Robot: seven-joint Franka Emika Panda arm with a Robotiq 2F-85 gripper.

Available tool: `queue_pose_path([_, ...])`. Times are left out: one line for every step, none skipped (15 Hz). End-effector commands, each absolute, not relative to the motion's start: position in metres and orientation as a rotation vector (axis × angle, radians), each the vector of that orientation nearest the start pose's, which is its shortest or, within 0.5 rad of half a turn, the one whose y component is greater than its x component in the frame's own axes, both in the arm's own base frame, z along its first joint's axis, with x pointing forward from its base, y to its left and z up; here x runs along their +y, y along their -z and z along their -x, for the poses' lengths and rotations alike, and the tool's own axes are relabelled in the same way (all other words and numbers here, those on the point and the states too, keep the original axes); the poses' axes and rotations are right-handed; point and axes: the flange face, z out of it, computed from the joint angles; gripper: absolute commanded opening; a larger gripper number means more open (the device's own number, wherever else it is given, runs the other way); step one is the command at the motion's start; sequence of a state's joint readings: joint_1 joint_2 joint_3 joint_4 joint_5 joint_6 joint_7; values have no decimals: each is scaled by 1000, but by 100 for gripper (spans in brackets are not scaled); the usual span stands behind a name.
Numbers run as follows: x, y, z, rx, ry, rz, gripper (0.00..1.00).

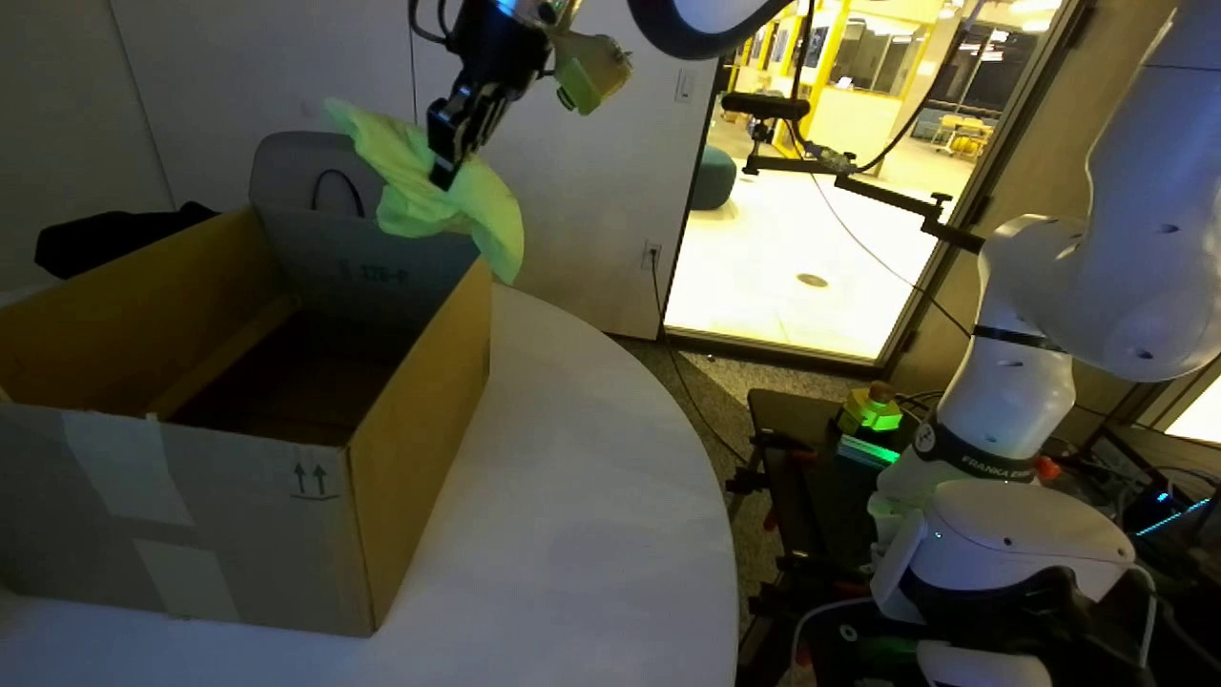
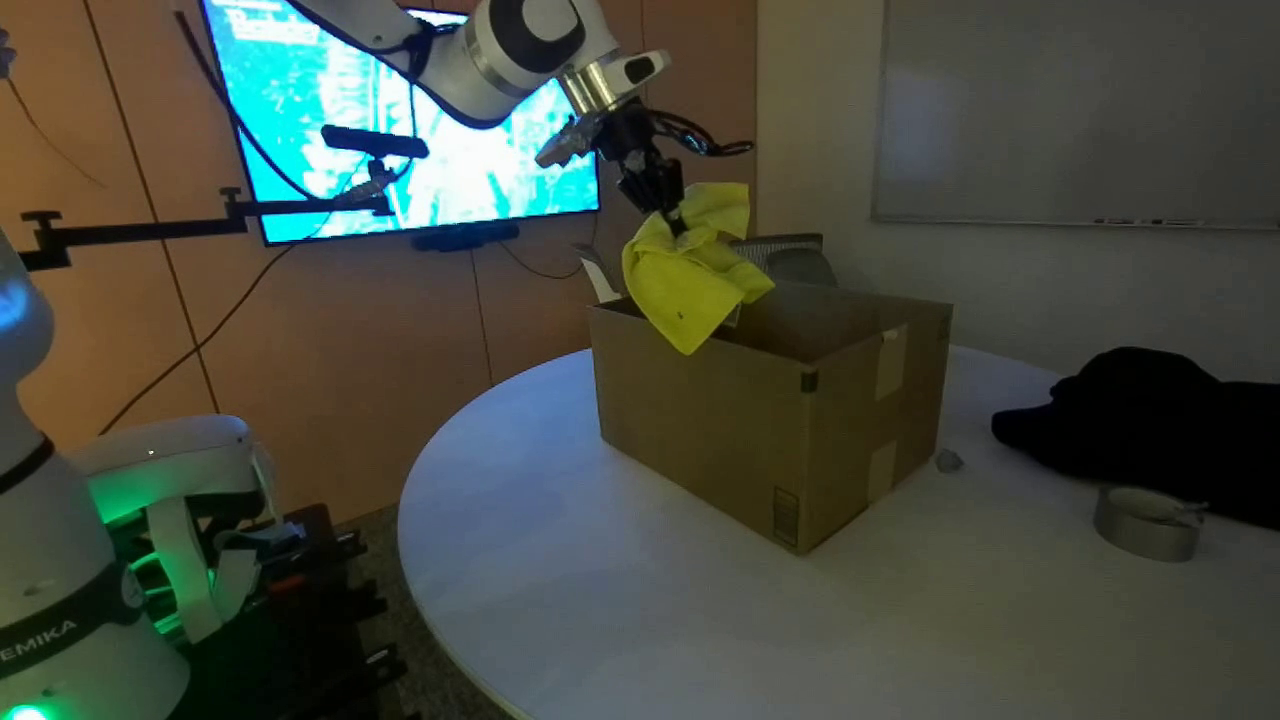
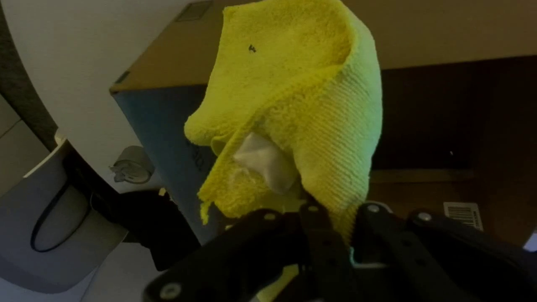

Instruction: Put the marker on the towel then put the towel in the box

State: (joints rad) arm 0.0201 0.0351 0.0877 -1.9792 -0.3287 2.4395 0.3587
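The yellow-green towel (image 1: 491, 205) hangs bunched from my gripper (image 1: 446, 172), which is shut on it. In both exterior views the towel (image 2: 690, 290) hangs by the rim of the brown cardboard box (image 2: 700, 430), near one corner, and its lower edge overlaps the rim in the picture. My gripper (image 2: 677, 226) points down and is tilted. In the wrist view the towel (image 3: 335, 113) is pinched between the fingers (image 3: 331, 214), with a pale white patch in its folds and the box (image 3: 176, 63) below. The marker does not show; it is hidden or out of view.
The box (image 1: 424, 410) is open at the top, with tall walls, on a round white table (image 1: 591, 534). A grey tape roll (image 2: 1145, 525) and black cloth (image 2: 1150, 430) lie beside it. A grey chair (image 1: 315, 167) stands behind. A camera arm (image 2: 150, 225) reaches out near the robot.
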Motion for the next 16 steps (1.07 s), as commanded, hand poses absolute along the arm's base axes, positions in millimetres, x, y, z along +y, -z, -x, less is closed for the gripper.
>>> queue_pose_path([94,-473,-655,78,813,3179,9])
queue_pose_path([102,-462,-667,72,807,3183,9])
queue_pose_path([110,-452,-678,75,804,3186,9])
queue_pose_path([117,-440,-689,75,795,3193,9])
queue_pose_path([121,-431,-697,64,788,3195,9])
queue_pose_path([124,-422,-707,68,781,3200,9])
queue_pose_path([127,-412,-714,63,767,3207,9])
queue_pose_path([129,-405,-721,58,758,3213,9])
queue_pose_path([129,-396,-727,57,749,3223,9])
queue_pose_path([128,-390,-732,59,736,3231,9])
queue_pose_path([127,-384,-736,54,717,3241,11])
queue_pose_path([125,-379,-739,35,693,3251,38])
queue_pose_path([121,-378,-740,21,669,3263,39])
queue_pose_path([118,-376,-741,-3,643,3274,44])
queue_pose_path([114,-376,-740,-33,632,3284,53])
queue_pose_path([110,-378,-739,-55,625,3288,60])
